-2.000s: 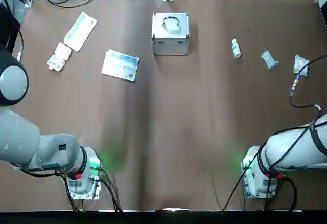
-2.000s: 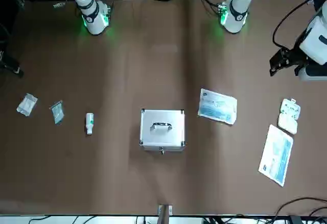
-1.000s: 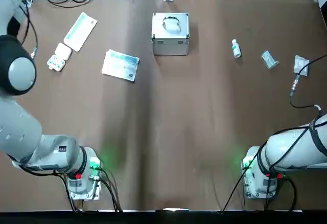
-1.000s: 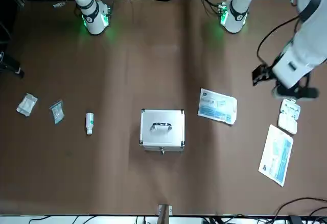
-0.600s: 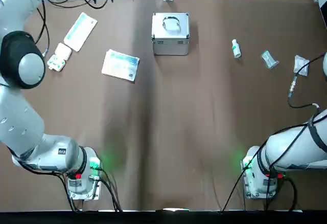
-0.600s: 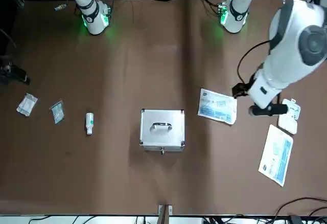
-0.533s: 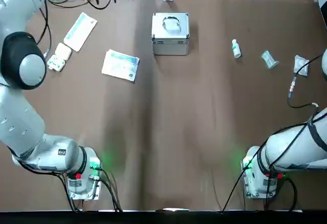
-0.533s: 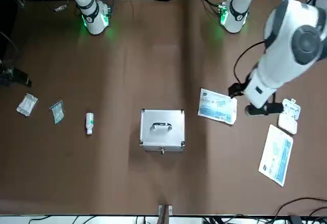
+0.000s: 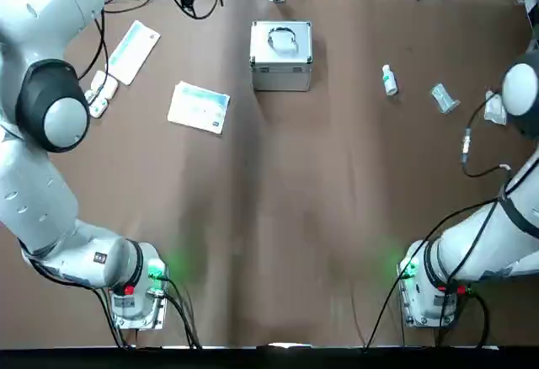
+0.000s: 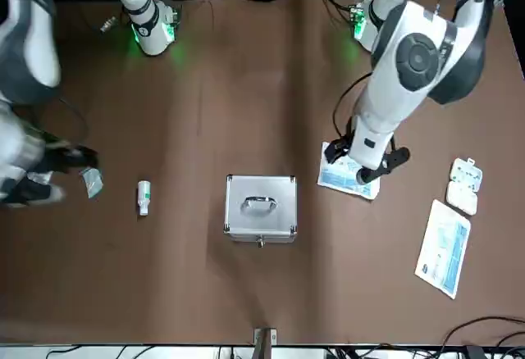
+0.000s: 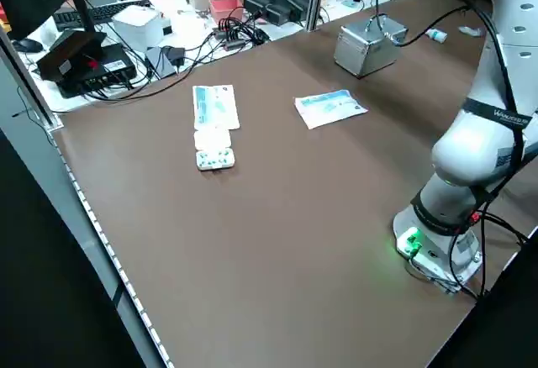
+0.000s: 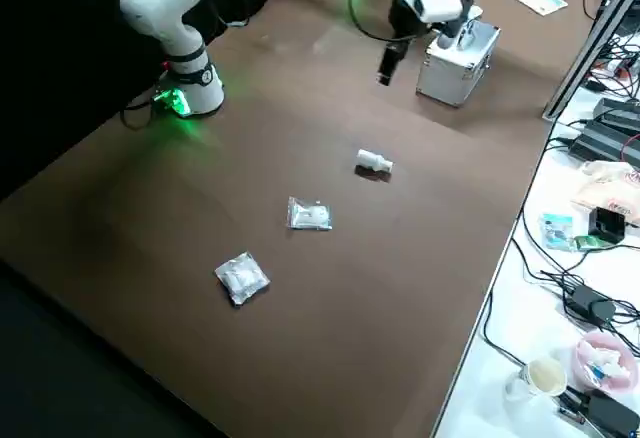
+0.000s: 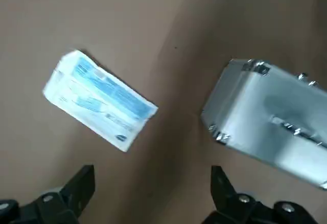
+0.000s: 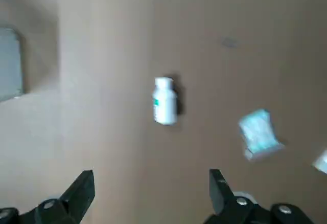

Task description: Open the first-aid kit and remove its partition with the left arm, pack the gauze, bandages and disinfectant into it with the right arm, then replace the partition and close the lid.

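Left gripper (image 13: 152, 191) hangs above the table between the case (image 13: 268, 116) and the blue-and-white packet (image 13: 99, 99), fingers spread wide, nothing held. Right gripper (image 14: 150, 191) is over the far right side near the disinfectant (image 14: 164, 101), also wide open and empty.

The case is shut, its lid (image 10: 260, 195) down and the handle (image 9: 284, 40) lying flat on top. We can't see the partition; we judge it's inside.

Risks as we see them:
- The case looks light and stands free, so prying the lid with one arm could drag or tip it.
- The left gripper is close over the packet and could clip it or take it for the partition.
- The disinfectant lies on its side, so an off-centre pinch could roll it away.
- Both arms reaching for the case at once could collide.
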{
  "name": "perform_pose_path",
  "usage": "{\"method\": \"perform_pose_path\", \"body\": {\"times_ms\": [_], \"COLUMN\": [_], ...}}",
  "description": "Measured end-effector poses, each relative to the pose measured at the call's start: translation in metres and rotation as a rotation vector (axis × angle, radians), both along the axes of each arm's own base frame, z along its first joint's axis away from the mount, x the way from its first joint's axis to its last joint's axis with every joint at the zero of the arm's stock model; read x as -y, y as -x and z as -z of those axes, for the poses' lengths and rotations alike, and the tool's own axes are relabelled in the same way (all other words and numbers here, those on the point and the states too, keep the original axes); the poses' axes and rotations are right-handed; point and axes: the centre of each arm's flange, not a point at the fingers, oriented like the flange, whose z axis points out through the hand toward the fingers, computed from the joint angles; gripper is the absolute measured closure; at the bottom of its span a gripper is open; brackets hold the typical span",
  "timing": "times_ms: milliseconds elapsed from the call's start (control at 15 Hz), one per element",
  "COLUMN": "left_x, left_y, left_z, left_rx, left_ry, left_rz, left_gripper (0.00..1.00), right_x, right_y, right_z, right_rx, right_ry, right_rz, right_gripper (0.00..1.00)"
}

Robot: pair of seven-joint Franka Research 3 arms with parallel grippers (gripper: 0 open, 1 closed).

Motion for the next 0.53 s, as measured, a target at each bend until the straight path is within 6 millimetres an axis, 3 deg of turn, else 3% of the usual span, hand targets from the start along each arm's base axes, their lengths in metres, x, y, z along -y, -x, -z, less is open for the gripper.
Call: {"method": "perform_pose_path", "body": {"times_ms": [267,467,533], "left_x": [0.030,0.051,0.066], "left_y": [0.006,0.014,0.019], "left_z": [0.001,0.011,0.025], "left_rx": [0.026,0.007,-0.017], "left_ry": [0.026,0.024,0.014], "left_rz": [-0.175,-0.265,-0.355], "left_gripper": [0.00,0.00,0.00], "right_x": [-0.094,-0.140,-0.166], "right_y": [-0.022,-0.033,-0.039], "right_z": [0.082,0.130,0.150], "right_rx": [-0.016,0.001,0.043], "right_ry": [-0.080,-0.070,-0.066], "right_rz": [-0.007,0.192,0.297], "right_gripper": [0.01,0.01,0.01]}}
